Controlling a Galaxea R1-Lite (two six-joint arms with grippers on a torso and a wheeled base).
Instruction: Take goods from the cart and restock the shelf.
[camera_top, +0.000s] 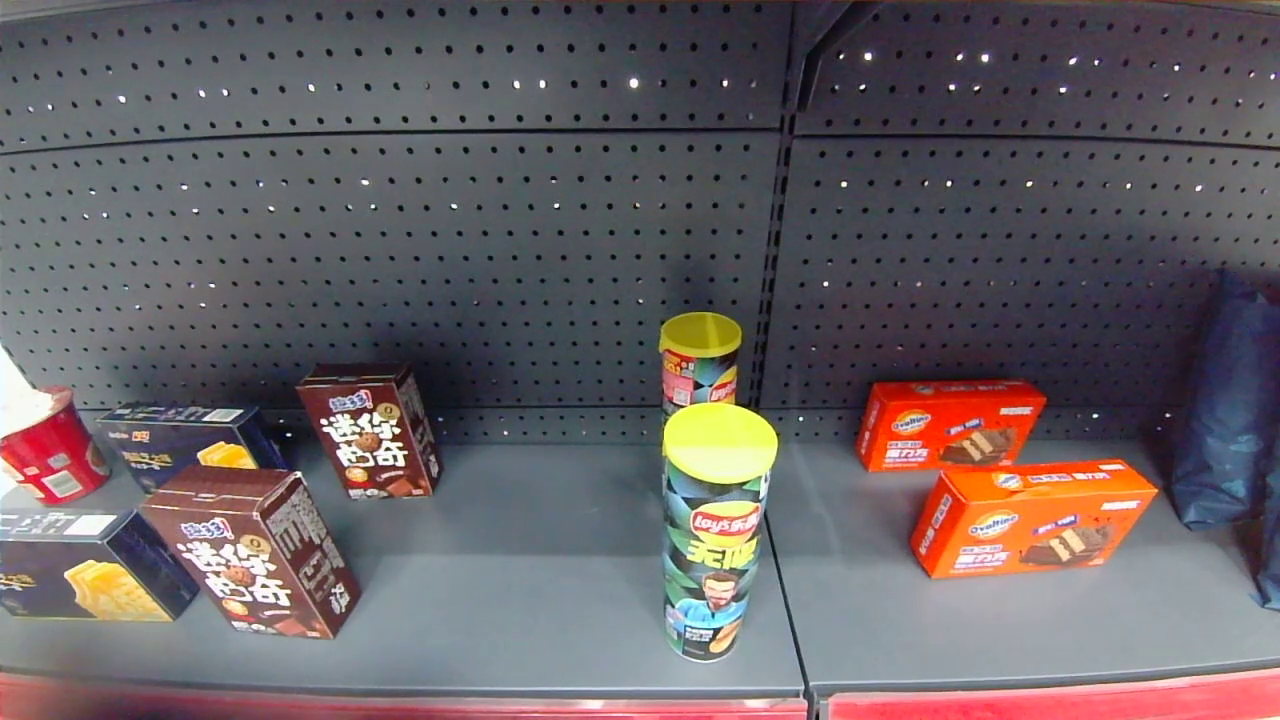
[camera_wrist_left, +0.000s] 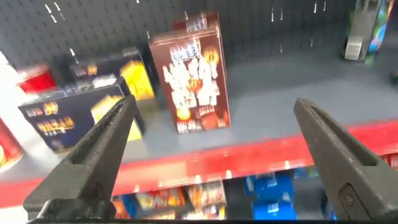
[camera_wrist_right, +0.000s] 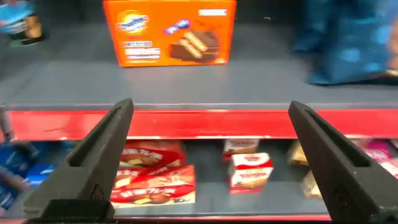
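Hiding partly behind front can (camera_top: 718, 530), rear can (camera_top: 700, 350), red tub (camera_top: 50, 455) cropped

Shelf (camera_top: 540, 570): grey deck, red front lip, pegboard (camera_top: 500, 250) behind, panel seam right of centre. Left to right:
- red cup (camera_top: 45, 450) at the far-left edge
- rear blue box (camera_top: 185, 440), front blue box (camera_top: 90, 570) nearer the lip
- rear brown box (camera_top: 370, 430) upright near the pegboard, front brown box (camera_top: 260, 550) upright, forward and to its left
- rear can (camera_top: 700, 375) and front can (camera_top: 715, 530), yellow lids, upright, in file just left of the seam
- rear orange box (camera_top: 945, 425), front orange box (camera_top: 1030, 515), staggered on the right panel
- blue bag (camera_top: 1230, 400) at the far right
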